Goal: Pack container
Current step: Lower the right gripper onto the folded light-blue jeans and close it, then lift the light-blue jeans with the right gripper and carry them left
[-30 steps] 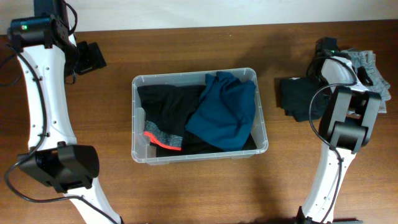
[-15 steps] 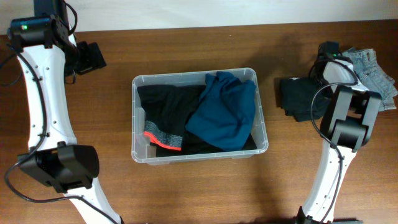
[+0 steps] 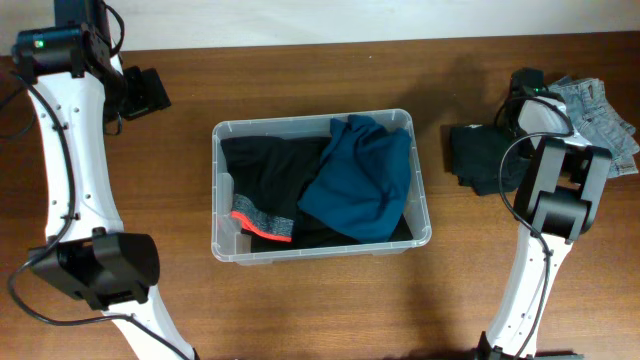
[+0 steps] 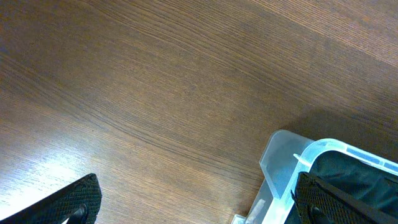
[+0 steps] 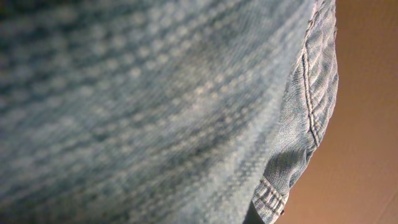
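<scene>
The clear container (image 3: 215, 190) stands mid-table, holding a black garment (image 3: 265, 170) with a red-and-grey waistband and a teal garment (image 3: 360, 180). Its corner (image 4: 292, 168) shows in the left wrist view. My left gripper (image 3: 145, 92) hovers at the back left, away from the tub, open with bare wood between its fingers (image 4: 202, 205). My right gripper (image 3: 535, 85) is down at the far right on a pale denim garment (image 3: 600, 115). Denim cloth (image 5: 155, 106) fills the right wrist view and hides the fingers, which are shut on it.
A folded black garment (image 3: 478, 155) lies on the table between the container and the right arm, with the right gripper between it and the denim pile. Brown wood (image 5: 367, 155) shows past the denim's hem. The table's back edge meets a white wall (image 3: 320, 20).
My right gripper has closed on the denim garment, and the denim has shifted slightly outward to the right. The left arm and the container have not moved.
</scene>
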You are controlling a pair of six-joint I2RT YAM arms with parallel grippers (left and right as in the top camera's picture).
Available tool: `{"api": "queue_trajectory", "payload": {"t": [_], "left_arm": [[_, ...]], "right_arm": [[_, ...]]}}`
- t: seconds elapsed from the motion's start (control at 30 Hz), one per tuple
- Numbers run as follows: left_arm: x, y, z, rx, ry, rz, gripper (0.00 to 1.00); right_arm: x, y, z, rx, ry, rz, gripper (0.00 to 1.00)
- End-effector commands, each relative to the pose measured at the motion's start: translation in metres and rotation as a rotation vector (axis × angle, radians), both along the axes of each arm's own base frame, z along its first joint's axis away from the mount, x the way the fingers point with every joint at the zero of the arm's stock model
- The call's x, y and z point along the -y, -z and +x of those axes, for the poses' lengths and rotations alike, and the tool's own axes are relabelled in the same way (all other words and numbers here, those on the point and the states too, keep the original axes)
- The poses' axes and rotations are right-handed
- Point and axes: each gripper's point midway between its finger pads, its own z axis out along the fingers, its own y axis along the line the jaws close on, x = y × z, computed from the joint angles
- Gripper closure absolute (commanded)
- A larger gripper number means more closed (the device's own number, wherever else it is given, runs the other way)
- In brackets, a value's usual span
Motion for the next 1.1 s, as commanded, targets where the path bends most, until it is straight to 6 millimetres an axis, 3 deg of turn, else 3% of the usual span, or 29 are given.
{"api": "queue_trajectory", "payload": {"t": [0.0, 0.23, 0.47, 0.63, 0.87, 1.07], "left_arm": [[-0.001, -0.003, -0.002, 0.007, -0.012, -0.009, 0.01], [-0.001, -0.003, -0.002, 0.007, -0.012, -0.009, 0.00], [-0.001, -0.003, -0.002, 0.007, -0.012, -0.009, 0.01], [-0.001, -0.003, -0.002, 0.007, -0.012, -0.009, 0.01], [-0.001, -0.003, -0.002, 0.007, -0.012, -0.009, 0.01], [-0.001, -0.003, -0.002, 0.007, -0.012, -0.009, 0.01]], "right_arm": [[-0.011, 0.049, -0.012, -0.064, -0.008, 0.120, 0.96], [-0.011, 0.008, 0.006, 0.068, 0.042, 0.050, 0.96], [-0.025, -0.054, 0.031, 0.267, 0.065, 0.163, 0.96], [-0.048, -0.118, 0.050, 0.394, 0.012, 0.260, 0.96], [-0.117, -0.207, 0.065, 0.585, -0.139, 0.541, 0.96], [-0.186, -0.293, 0.040, 0.696, -0.294, 0.740, 0.96]]}}
